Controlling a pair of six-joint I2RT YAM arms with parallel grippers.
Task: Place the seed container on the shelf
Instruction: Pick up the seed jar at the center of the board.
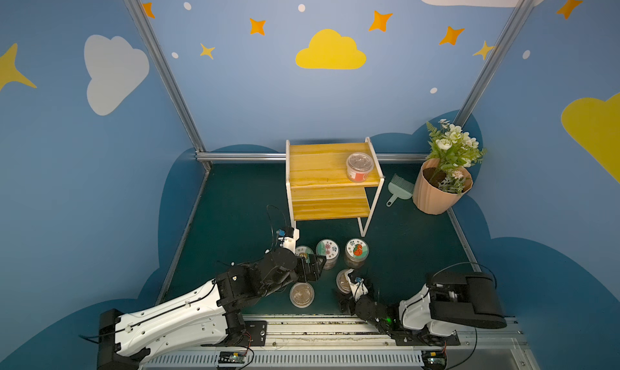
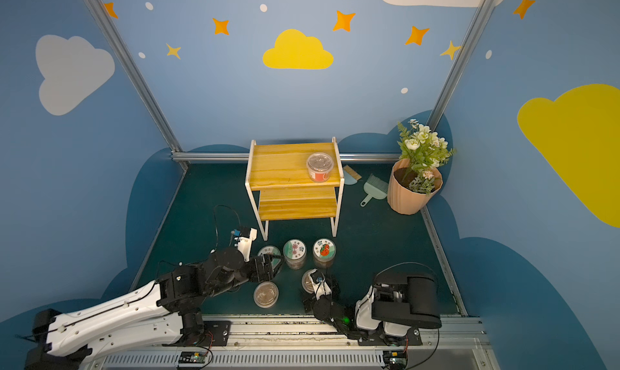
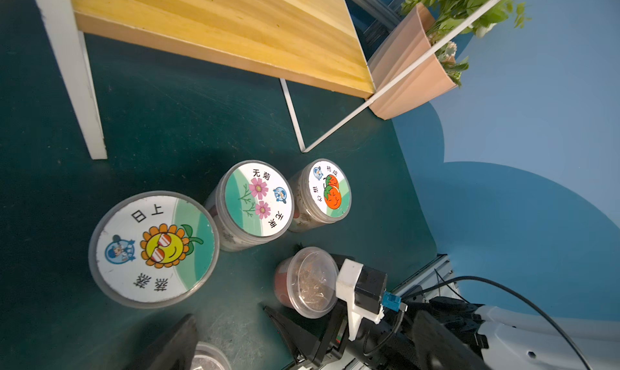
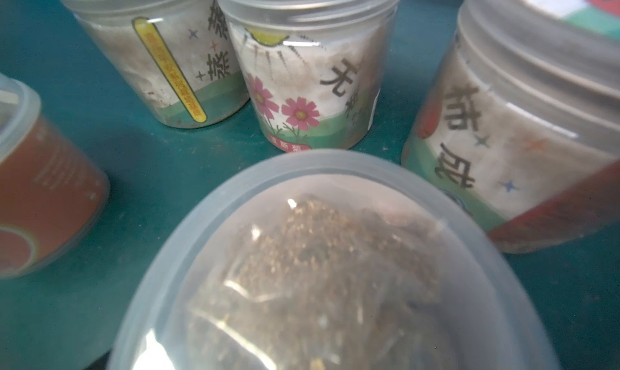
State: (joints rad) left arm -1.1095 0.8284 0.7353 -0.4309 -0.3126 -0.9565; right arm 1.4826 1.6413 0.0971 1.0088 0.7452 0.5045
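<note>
STEP: grasp jar [image 1: 342,280] | JAR: upright on mat [image 1: 419,251], in front of shelf [image 1: 318,170], apart from it | RIGHT GRIPPER [image 1: 349,293]: jaws apart, close at jar | DO: straddle wall below lid; close squarely; lift straight, clear of nearby jars [image 1: 356,251]

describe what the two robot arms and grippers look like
Both the left arm and right arm have glossy white shell links, black joints and thin black cables looping outside. The left gripper and right gripper are black, each topped by a white camera bracket with a blue connector.
</note>
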